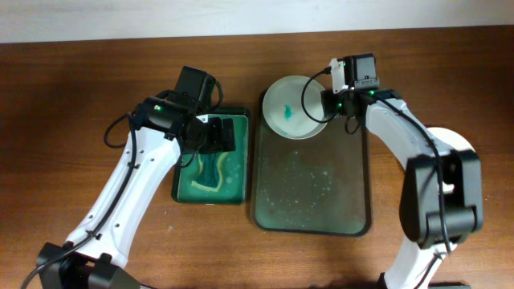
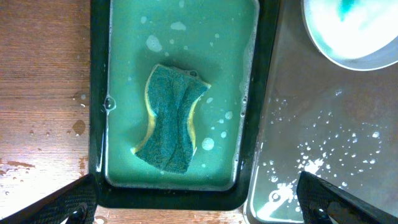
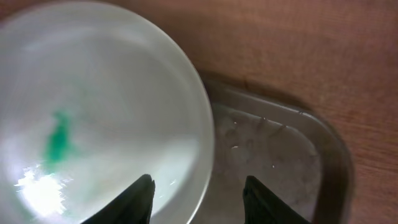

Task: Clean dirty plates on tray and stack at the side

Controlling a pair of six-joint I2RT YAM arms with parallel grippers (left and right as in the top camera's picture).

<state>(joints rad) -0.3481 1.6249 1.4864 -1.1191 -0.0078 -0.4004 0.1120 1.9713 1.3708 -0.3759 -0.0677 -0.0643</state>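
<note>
**Overhead and wrist views.** A white disc (image 1: 455,141) near the right edge of the counter (image 1: 80,96) is being largely covered by the right arm; whether it is one plate or a stack cannot be told. The plate (image 1: 294,107), with a teal smear at its centre, is being cut off at the left and bottom of the right wrist view. It is lying at the far end of the tray (image 1: 313,193), toward the counter's far edge, and is overlapping the tray's rim; whether it is being lifted cannot be told. The right gripper (image 3: 199,202) is half open and closing, its fingers (image 3: 134,202) straddling the plate's rim without pinching it. The left gripper (image 2: 199,205) is being held wide apart above the green tray (image 1: 233,183), with only its fingertips (image 2: 68,202) showing. The sponge (image 2: 171,121) is lying in foamy water there, clear of the fingers. Droplets are being shown on the tray floor. The counter is dark brown wood, and a pale wall strip (image 1: 241,16) is being shown beyond its far edge.
</note>
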